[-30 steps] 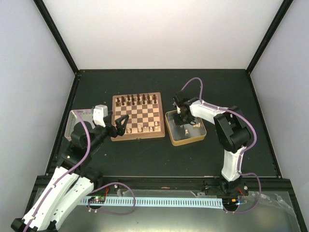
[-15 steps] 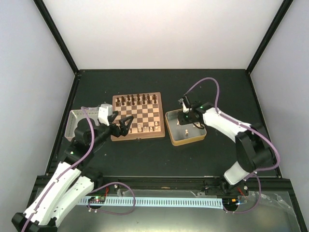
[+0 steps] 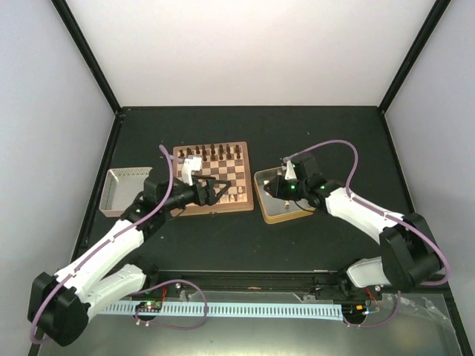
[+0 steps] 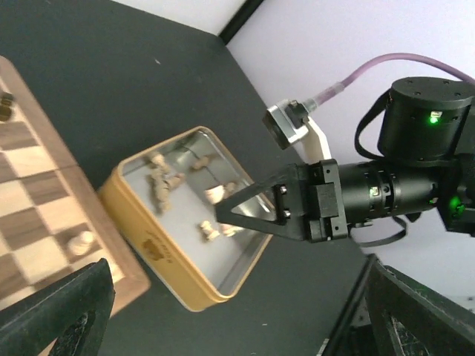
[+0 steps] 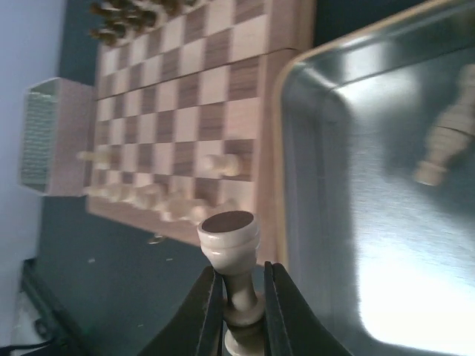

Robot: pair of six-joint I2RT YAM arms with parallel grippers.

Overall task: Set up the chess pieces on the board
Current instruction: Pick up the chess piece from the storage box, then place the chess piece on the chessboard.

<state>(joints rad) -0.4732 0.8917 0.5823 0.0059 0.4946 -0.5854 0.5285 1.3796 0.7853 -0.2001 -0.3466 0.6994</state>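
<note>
My right gripper is clamped on a pale chessman over the gold tin's left edge. The left gripper hangs wide open over the board. The dark chessmen fill the far row, only a few pale pieces stand near, and several lie in the tin, so I'd say roughly half is left.

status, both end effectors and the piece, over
Right end effector shut on pale chess piece, over tin. Left end effector open, over board. May crowd placement.

Gold-rimmed tin, grey tray, dark chessmen
</note>
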